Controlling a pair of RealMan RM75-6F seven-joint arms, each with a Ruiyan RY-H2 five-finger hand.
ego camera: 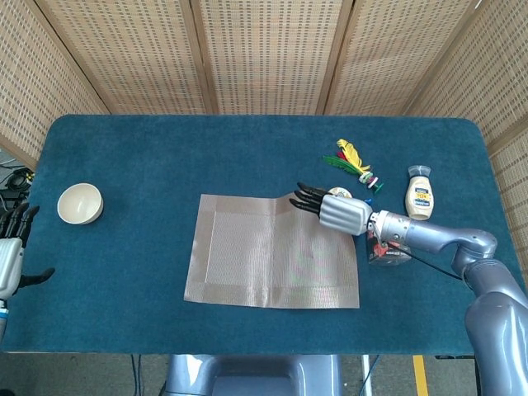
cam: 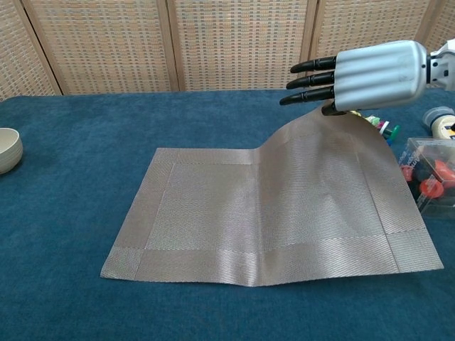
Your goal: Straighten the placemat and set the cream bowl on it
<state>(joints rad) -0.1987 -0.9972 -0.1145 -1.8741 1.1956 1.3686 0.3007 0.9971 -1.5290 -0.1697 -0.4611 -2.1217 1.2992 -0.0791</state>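
Observation:
The tan woven placemat [ego camera: 264, 262] lies near the middle of the blue table [ego camera: 165, 157], its edges about parallel to the table's front edge. My right hand [ego camera: 334, 210] pinches its far right corner and holds it up off the cloth, so the placemat [cam: 270, 213] rises in a slope toward the right hand [cam: 362, 67]. At the far left the cream bowl [ego camera: 80, 204] stands upright, well apart from the mat, and shows again as the bowl [cam: 7, 149] at the chest view's left edge. My left hand [ego camera: 12, 256] hangs off the table's left edge, fingers spread, holding nothing.
Right of the mat stand a clear box with red pieces [cam: 426, 174], a mayonnaise bottle [ego camera: 420, 194] and a bundle of coloured feathers [ego camera: 351, 157]. A round tin [ego camera: 340, 193] sits just behind my right hand. Wicker screens close off the back.

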